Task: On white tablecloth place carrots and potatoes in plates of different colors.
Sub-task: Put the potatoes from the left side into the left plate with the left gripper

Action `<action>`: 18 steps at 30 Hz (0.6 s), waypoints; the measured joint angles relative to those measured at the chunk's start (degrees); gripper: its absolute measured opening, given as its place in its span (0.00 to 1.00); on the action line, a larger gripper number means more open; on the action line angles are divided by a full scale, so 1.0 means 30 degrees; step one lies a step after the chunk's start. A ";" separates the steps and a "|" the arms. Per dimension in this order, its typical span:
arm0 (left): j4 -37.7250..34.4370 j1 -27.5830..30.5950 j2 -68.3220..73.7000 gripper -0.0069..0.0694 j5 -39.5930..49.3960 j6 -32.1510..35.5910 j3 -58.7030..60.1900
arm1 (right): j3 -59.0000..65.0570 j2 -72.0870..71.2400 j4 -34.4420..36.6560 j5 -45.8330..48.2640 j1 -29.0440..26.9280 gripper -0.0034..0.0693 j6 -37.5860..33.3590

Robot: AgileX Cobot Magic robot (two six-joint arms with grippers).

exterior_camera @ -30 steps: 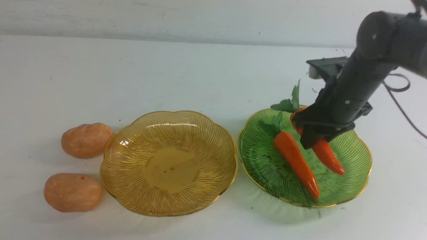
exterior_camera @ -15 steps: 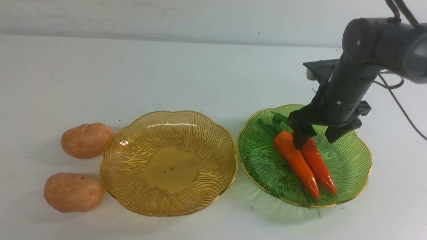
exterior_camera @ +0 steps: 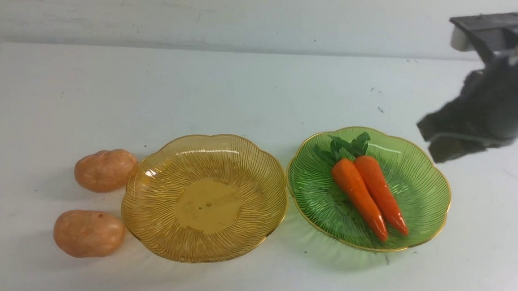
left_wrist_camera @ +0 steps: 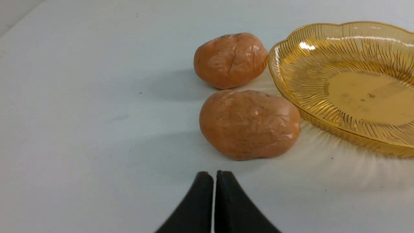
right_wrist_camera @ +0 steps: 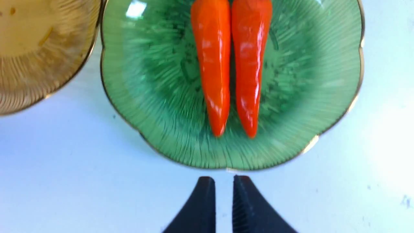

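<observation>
Lying side by side, both carrots (exterior_camera: 358,196) are resting in the green plate (exterior_camera: 437,179) at centre right of the front view.

The white tablecloth (exterior_camera: 244,86) is covering the whole surface, showing a few dark specks, and a pale scuffed wall (exterior_camera: 204,11) is running along the top of the frame. The amber plate (exterior_camera: 146,219) is sitting at centre, with two potatoes (exterior_camera: 104,170) lying on the cloth just beside its left rim. The right gripper (right_wrist_camera: 223,181) is hanging off the green plate's rim, fingers slightly apart, gripping nothing. The left gripper (left_wrist_camera: 214,176) is keeping its fingers pressed together near a potato.
</observation>
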 joint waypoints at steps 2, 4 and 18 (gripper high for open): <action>0.0000 0.0000 0.0000 0.09 0.0000 -0.0063 0.0000 | 0.2469 -0.2852 0.0000 0.0099 0.0000 0.07 -0.0233; 0.0000 0.0000 0.0000 0.09 0.0000 -0.0153 0.0000 | 0.4929 -0.5364 0.0010 -0.0034 0.0000 0.04 -0.0316; -1.4487 0.0000 0.0000 0.09 -0.1386 -0.2509 0.0000 | 1.6949 -1.9030 0.0322 -1.1236 0.0000 0.03 -0.0339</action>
